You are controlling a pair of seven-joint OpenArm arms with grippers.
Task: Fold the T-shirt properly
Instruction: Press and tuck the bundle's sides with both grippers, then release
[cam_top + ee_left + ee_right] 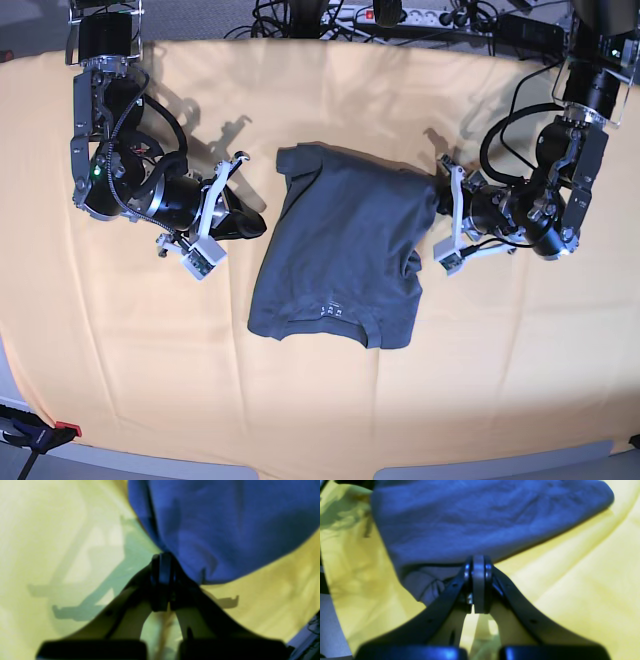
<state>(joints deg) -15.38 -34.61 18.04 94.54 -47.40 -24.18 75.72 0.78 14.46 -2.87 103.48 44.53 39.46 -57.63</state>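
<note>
Pale orange-yellow cloth (120, 330) covers the whole work surface, and the T-shirt (340, 250) lies near its middle, collar toward the near edge, the body partly doubled over with a raised fold at its far left corner.

Nearest the shirt's right edge, the left gripper (162, 580) has its jaws pressed together right at the fabric's border; whether any cloth is pinched between them cannot be told from the blurred wrist view.

On the other side the right gripper (478, 585) is also clenched, tips just beside the shirt, apparently holding nothing.

The risk, as I judge it: a pull with closed jaws would drag or bunch the soft cotton. It could also snag the cover cloth beneath, wrinkling both and skewing the fold.

Cables (420, 15) lie beyond the far edge.
</note>
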